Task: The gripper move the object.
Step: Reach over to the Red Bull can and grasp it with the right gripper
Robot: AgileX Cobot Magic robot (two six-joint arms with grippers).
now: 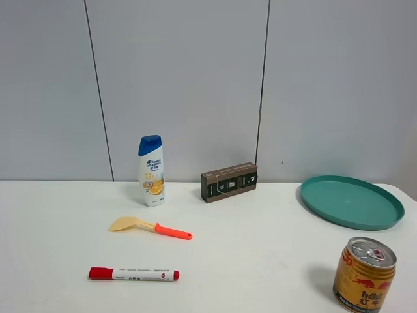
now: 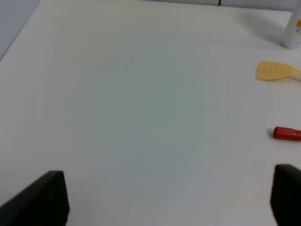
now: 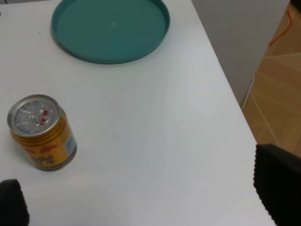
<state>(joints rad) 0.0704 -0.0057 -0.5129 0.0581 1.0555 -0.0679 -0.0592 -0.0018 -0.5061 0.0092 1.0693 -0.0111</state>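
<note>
- Nearest us, the can stands upright at the front right of the white surface. Its long axis is vertical, the silver pull-tab top faces up and the red logo is turned toward the front.
- The teal tray lies behind the can, well apart from it.
- The right gripper hovers by the surface's right edge. We see its jaws spread wide with nothing between them, and the can sits off to 1 side, untouched.
- The left gripper also has its jaws released, over bare surface.
- Further left we find a red marker, an orange-handled spatula, an upright shampoo bottle and a dark box.
</note>
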